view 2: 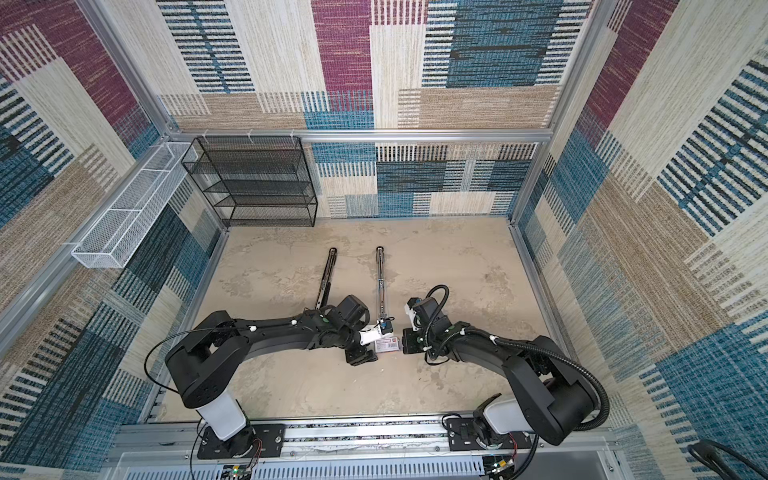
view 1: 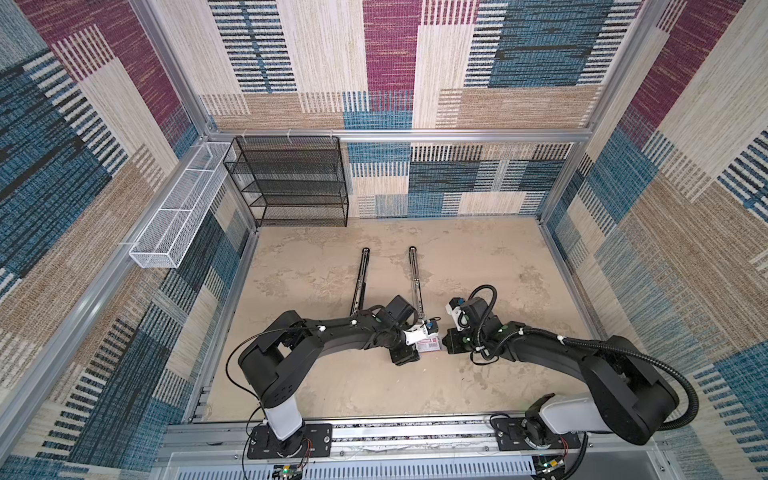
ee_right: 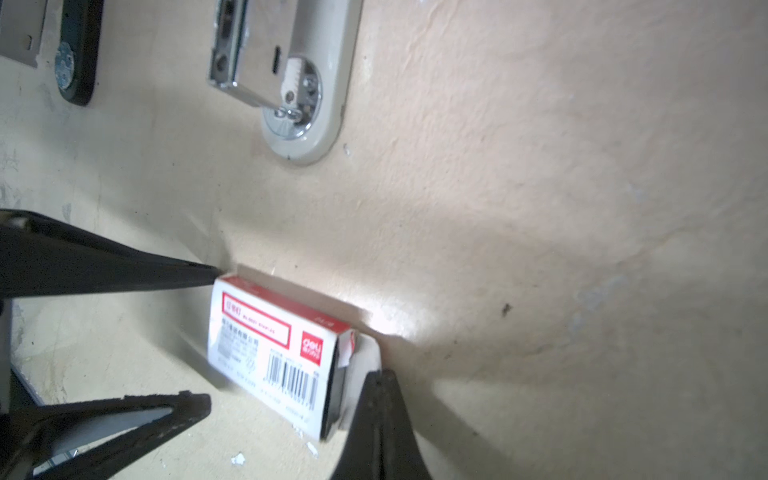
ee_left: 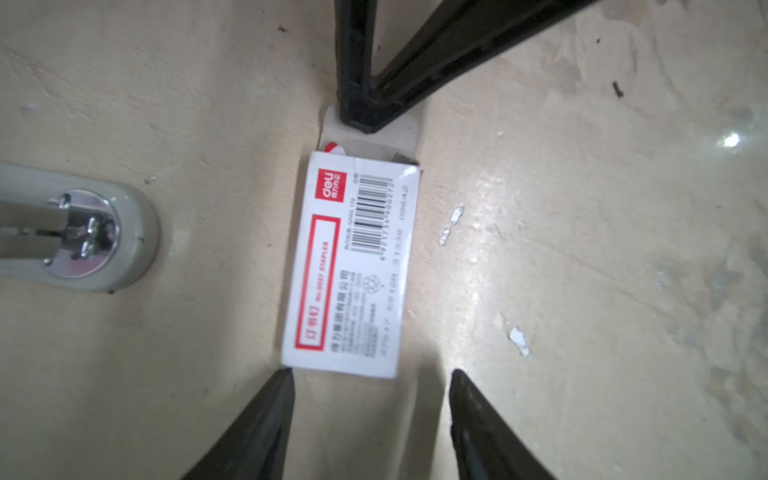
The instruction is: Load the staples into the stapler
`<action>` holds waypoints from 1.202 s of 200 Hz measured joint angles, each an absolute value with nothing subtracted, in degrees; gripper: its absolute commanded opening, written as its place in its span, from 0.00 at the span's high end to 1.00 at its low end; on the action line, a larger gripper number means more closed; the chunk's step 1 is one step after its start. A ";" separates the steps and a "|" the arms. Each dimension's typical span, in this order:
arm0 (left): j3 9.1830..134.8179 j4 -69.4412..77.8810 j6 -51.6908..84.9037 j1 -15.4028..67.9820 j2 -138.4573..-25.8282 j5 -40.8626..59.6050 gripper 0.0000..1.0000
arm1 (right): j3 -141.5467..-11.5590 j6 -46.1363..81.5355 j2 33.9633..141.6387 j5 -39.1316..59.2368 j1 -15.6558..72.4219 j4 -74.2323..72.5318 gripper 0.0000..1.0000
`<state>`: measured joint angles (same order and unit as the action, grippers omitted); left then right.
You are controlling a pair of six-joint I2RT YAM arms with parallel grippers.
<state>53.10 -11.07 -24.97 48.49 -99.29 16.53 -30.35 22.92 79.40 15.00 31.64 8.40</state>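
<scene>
Box [ee_left: 349, 266] lies flat on the table [ee_left: 582, 291] between the arms with its end flap [ee_left: 370, 135] folded out; the staples inside don't show, and the stapler [ee_left: 137, 249] base is just beside it. Right gripper [ee_right: 378, 384] is closed, tips down on the flap. Left gripper [ee_left: 370, 374] is open wider than the box and empty, straddling the shut end, one finger touching a corner. Step looks like freeing the tray: keep the flap pinned, square the left jaws on the sides, close lightly, pull level.
</scene>
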 measured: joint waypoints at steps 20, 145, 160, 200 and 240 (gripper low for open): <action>53.25 -11.16 -24.16 48.49 -98.89 17.04 0.32 | -30.35 22.92 79.66 15.46 31.64 8.36 1.00; 56.45 -9.41 -27.20 48.49 -102.17 14.94 0.30 | -30.35 22.92 80.51 17.37 31.53 7.42 1.00; 56.40 -9.78 -27.81 48.38 -101.62 14.68 0.30 | -30.30 22.92 80.47 17.34 31.55 7.33 1.00; 56.03 -10.09 -29.36 48.10 -98.98 13.74 0.29 | -30.22 22.41 80.31 16.88 31.55 7.27 1.00; 56.90 -11.60 -30.13 47.86 -99.96 15.59 0.28 | -31.16 21.58 82.13 16.45 31.53 5.82 1.00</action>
<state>56.90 -11.60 -30.13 47.86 -99.96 15.59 -31.16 21.58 82.13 16.45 31.53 5.82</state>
